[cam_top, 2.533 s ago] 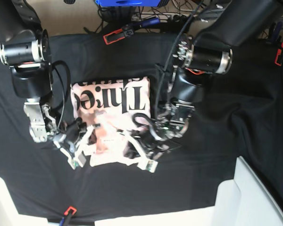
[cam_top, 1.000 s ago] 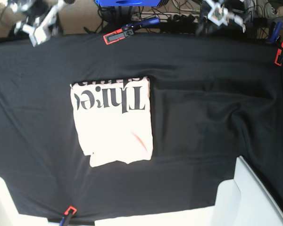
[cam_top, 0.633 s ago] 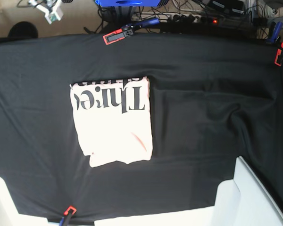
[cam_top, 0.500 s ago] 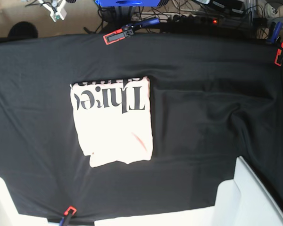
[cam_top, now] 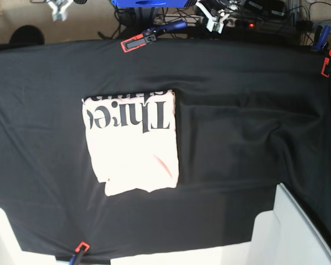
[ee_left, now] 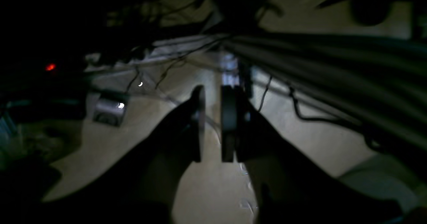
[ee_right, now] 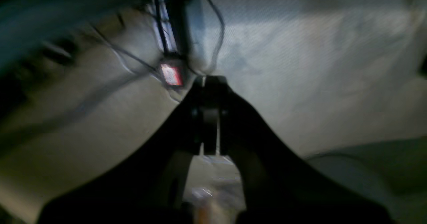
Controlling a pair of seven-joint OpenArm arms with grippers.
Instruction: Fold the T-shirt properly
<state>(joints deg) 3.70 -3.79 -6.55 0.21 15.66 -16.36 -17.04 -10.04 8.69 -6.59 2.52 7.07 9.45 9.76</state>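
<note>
T-shirt lies folded into a near-square pale pink packet on the black table cloth, left of the middle in the base view. Big black serif lettering runs along its far edge, upside down from this camera, and the near edge is slightly ragged, with a small flap at the near-left corner. Nothing rests on it or touches it.

Both arms are up beyond the far edge of the table. The left gripper hangs over a pale floor strewn with cables; its two pads stand a narrow slit apart and nothing is between them. The right gripper has its jaws pressed together, empty, above the same kind of floor; that view is blurred.

Around the cloth: an orange-and-black clamp with a blue handle grips the far edge, another orange clamp sits at the far-right corner, and a third pins the near edge at the left. White boards show at the near-right and near-left corners. A rumple in the cloth runs to the right of the shirt, starting right beside it.
</note>
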